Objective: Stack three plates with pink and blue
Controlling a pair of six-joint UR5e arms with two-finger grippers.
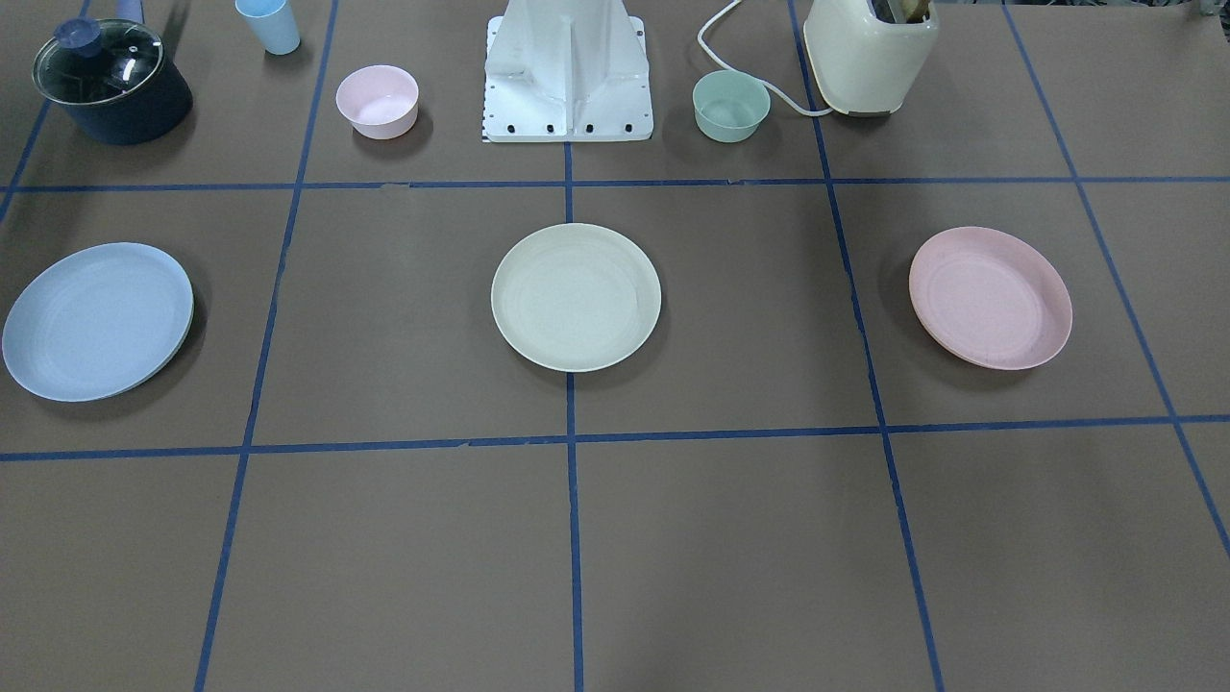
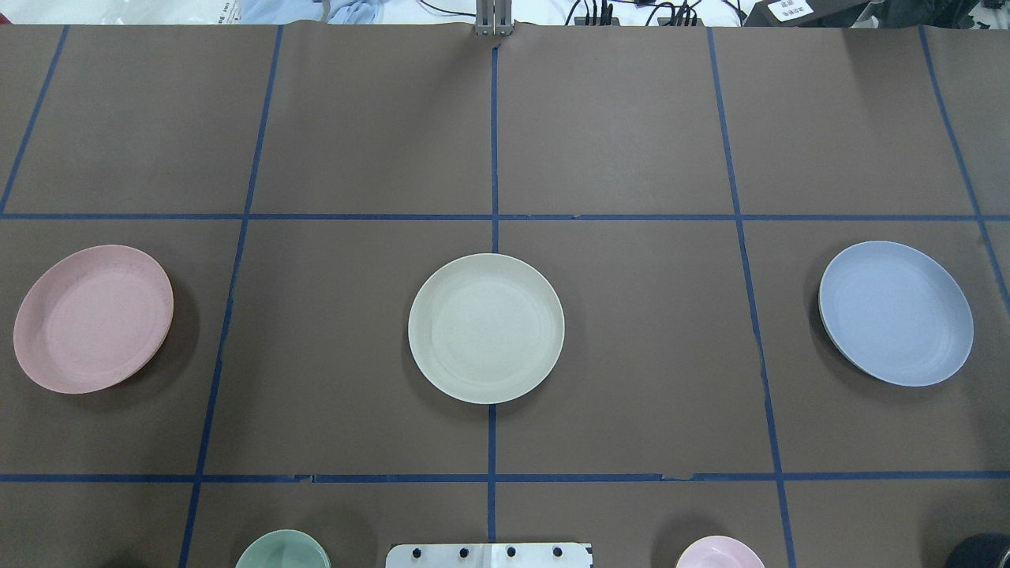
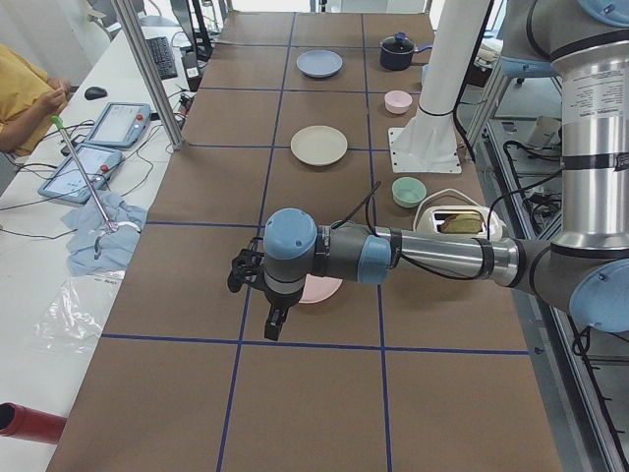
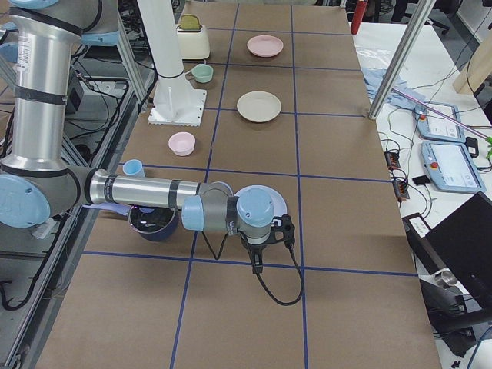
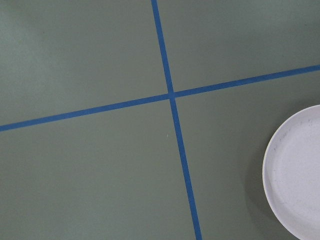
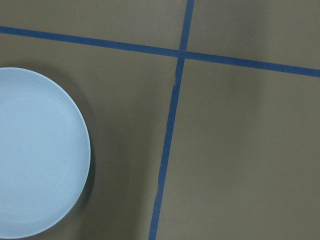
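Three plates lie apart in a row on the brown table. The cream-white plate (image 1: 576,297) (image 2: 486,327) is in the middle. The pale pink plate (image 1: 990,297) (image 2: 93,318) is on my left side. The light blue plate (image 1: 96,320) (image 2: 895,312) is on my right side. My left gripper (image 3: 276,323) hovers beside the pink plate (image 3: 319,289) (image 5: 300,175). My right gripper (image 4: 257,264) hovers beside the blue plate (image 4: 273,201) (image 6: 35,150). Both grippers show only in the side views, so I cannot tell whether they are open or shut.
Near my base (image 1: 567,72) stand a small pink bowl (image 1: 377,101), a small green bowl (image 1: 731,106), a cream toaster (image 1: 870,53), a blue cup (image 1: 269,24) and a dark pot with a glass lid (image 1: 110,82). Blue tape lines grid the table.
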